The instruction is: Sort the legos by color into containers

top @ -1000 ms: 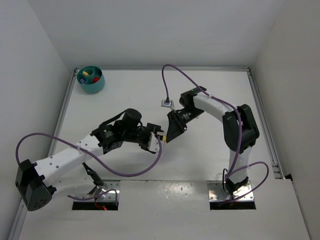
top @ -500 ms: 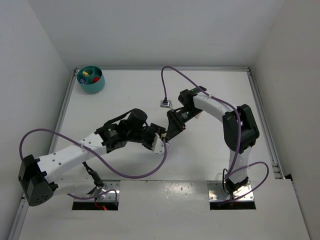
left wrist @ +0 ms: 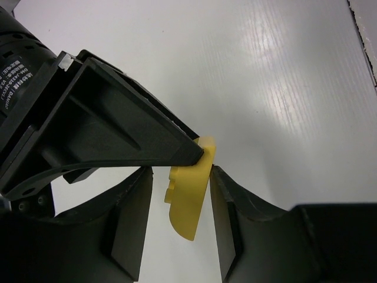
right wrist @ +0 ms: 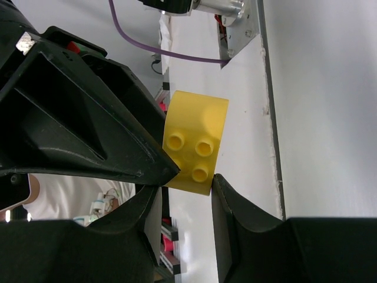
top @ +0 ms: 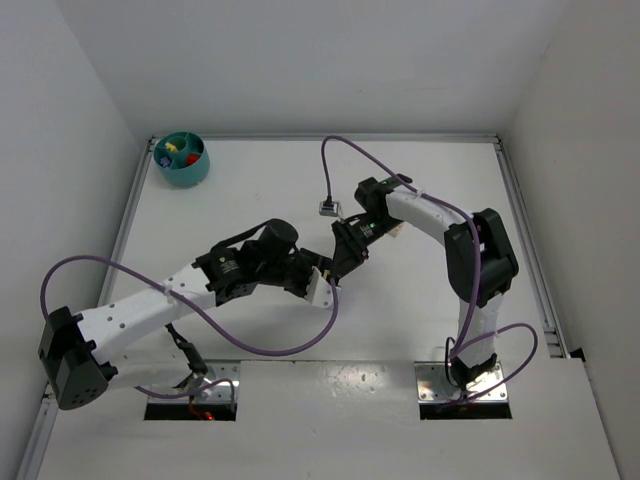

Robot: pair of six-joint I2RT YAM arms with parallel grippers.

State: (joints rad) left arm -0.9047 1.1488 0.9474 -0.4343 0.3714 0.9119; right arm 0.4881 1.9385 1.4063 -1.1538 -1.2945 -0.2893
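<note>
- Overhead, the left gripper [top: 322,285] and the right gripper [top: 340,262] meet tip to tip near the middle of the worktop [top: 430,170]. What sits between them is too small to make out from there.
- Only that view shows the teal bowl [top: 196,172], at the far left corner of the worktop and well apart from both grippers. Small coloured bricks [top: 172,147] lie in its compartments.
- From the left wrist, the yellow brick [left wrist: 187,194] stands between the left gripper's fingers [left wrist: 132,230]. One finger touches it and the other leaves a clear gap, so that pair is parted around the brick, not clamped on it.
- From the right wrist, the brick's studded face shows, with three studs in sight. Its lower end is pinched between the right gripper's fingers [right wrist: 235,224], and a finger of the left gripper touches its side.
- Compared with a second ago, the left arm has edged only slightly toward the right gripper and the two grippers were already close together. The right arm has barely shifted, and the bowl sits where it was.
</note>
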